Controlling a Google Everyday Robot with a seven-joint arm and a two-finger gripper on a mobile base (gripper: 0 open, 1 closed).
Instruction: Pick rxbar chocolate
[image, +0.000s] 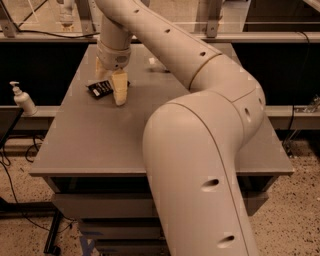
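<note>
BENCH-TOP REACH: The robot's cream two-finger hand (110, 90) hangs low over the far left part of a grey flat-topped bench (100, 150). Its fingers (119, 90) are apart and set on either side of the rxbar chocolate (100, 89), a small flat rectangular bar in a black wrapper with white lettering. The bar lies flat on the bench top, skewed to the bench's edges. That is probably why the wrist is turned, so the fingers line up to close across the bar. The nearer finger reaches down to the surface just beside the bar's right end. The farther one shows only in part beyond the bar, so whether either touches the wrapper cannot be told for certain. The bulky cream arm (200, 150) sweeps in from the foreground (filling much of the view) and hides part of the bench's right half. A white pump bottle (22, 99) stands off the bench to the left, well apart from the grasp. By the look of things, closing the fingers is the step in hand, and the bar is not yet lifted.
</note>
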